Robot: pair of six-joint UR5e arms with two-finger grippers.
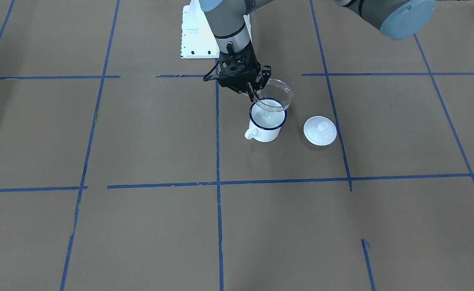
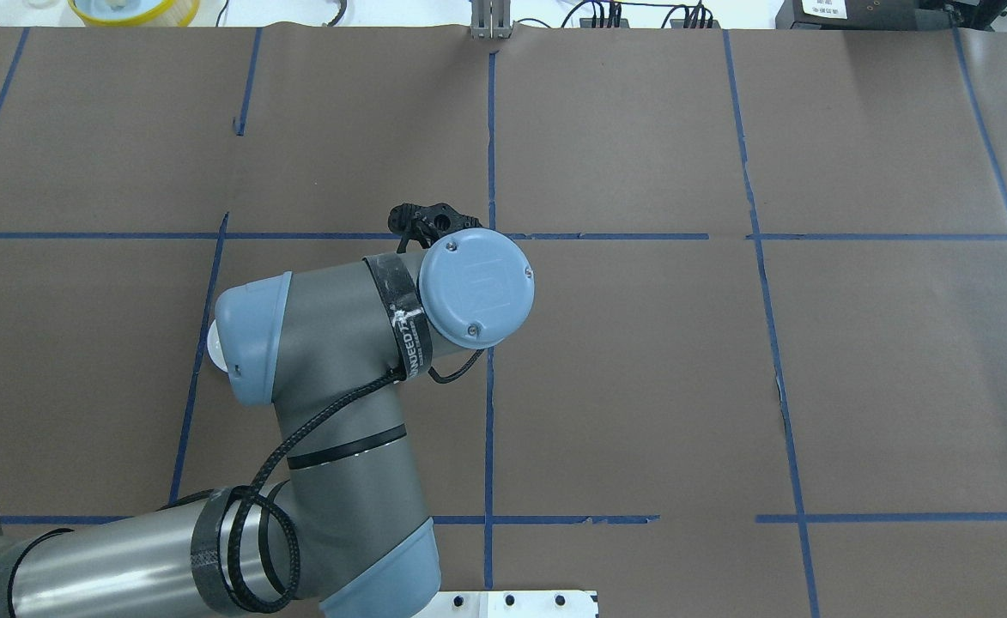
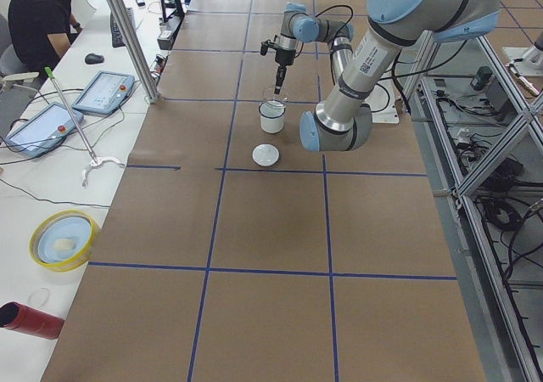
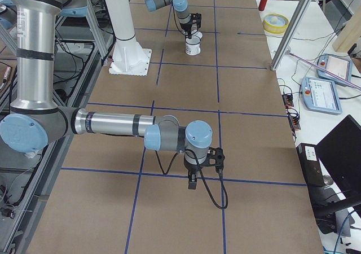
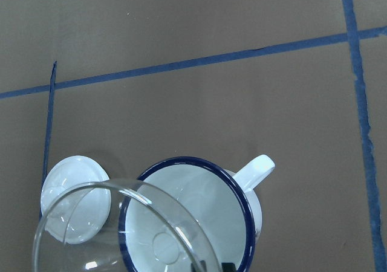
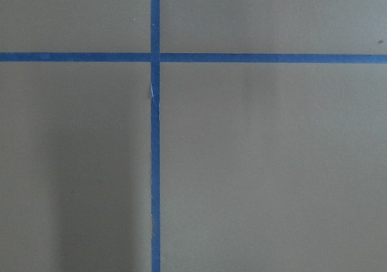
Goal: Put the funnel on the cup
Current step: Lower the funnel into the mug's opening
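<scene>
The cup is a white mug with a dark blue rim, standing upright near the table's middle with its handle towards the view's left. My left gripper is shut on the rim of the clear funnel. It holds the funnel tilted just above the cup, with the spout over the cup's opening. In the left wrist view the funnel's rim overlaps the cup. My right gripper hangs over bare table far from the cup; it is open. In the overhead view my left arm hides the cup.
A white knobbed lid lies flat on the table just beside the cup, and also shows in the left wrist view. The white arm base plate is behind the cup. An operator's desk with tablets runs along the table edge opposite the base plate.
</scene>
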